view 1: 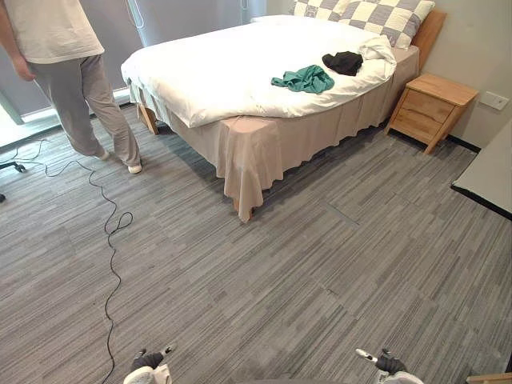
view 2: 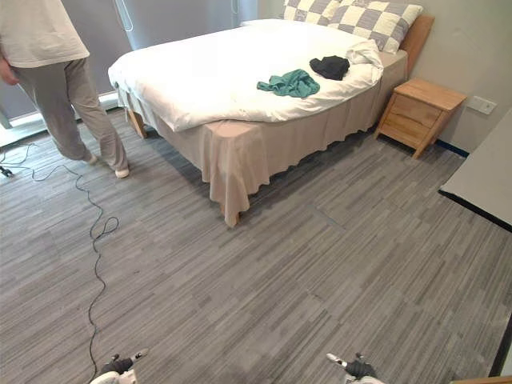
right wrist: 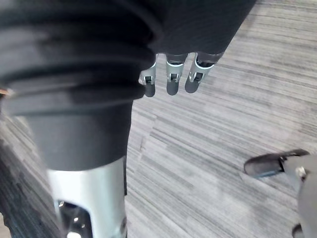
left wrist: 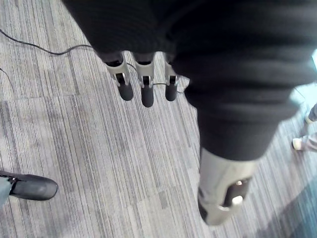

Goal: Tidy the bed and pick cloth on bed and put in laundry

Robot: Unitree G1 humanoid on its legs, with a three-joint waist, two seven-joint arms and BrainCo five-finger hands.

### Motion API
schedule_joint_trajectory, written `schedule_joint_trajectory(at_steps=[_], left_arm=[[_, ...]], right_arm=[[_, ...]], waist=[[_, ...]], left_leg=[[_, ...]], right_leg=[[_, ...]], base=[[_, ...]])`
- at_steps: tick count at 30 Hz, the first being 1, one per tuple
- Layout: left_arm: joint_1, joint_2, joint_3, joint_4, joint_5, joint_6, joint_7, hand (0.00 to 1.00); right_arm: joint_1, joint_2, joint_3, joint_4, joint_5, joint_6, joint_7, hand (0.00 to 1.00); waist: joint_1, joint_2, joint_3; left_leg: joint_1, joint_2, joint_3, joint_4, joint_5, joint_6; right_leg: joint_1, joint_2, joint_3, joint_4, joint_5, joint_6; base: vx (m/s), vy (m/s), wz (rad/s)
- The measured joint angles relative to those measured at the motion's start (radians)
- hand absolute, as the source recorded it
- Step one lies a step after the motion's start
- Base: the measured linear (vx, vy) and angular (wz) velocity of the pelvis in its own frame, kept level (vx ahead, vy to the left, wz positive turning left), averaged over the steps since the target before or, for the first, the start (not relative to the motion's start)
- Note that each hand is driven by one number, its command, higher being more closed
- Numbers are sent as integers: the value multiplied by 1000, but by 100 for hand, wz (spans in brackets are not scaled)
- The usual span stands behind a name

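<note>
A green cloth (view 1: 304, 79) lies crumpled on the white duvet near the right side of the bed (view 1: 216, 72), with a black cloth (view 1: 344, 62) just beyond it toward the pillows. The duvet hangs unevenly over a beige bed skirt (view 1: 256, 156). My left hand (view 1: 148, 364) and right hand (view 1: 384, 364) hang low at the near edge, far from the bed. In the wrist views the left hand (left wrist: 143, 91) and the right hand (right wrist: 171, 82) have straight, relaxed fingers over the floor and hold nothing.
A person (view 1: 72, 72) stands on the floor left of the bed. Checked pillows (view 1: 376, 16) sit at the headboard. A wooden nightstand (view 1: 430, 108) stands right of the bed. A grey flat surface (view 1: 488, 176) juts in at the right edge. Grey striped floor lies between me and the bed.
</note>
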Motion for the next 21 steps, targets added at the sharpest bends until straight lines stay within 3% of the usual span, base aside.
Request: schedule_joint_trajectory(at_steps=[10, 21], left_arm=[[6, -7, 16, 0, -2, 2, -11, 0], [8, -14, -4, -2, -21, -42, -22, 0]], right_arm=[[20, 2, 6, 0, -10, -10, 16, 0], [19, 11, 43, 0, -10, -16, 14, 0]], waist=[[-2, -4, 2], [-2, -10, 5]], left_leg=[[4, 0, 1, -17, 1, 0], [17, -1, -3, -18, 0, 0]], right_leg=[[-1, 1, -11, -3, -3, 4], [6, 0, -18, -1, -7, 9]], base=[[-7, -5, 0], [-3, -13, 1]])
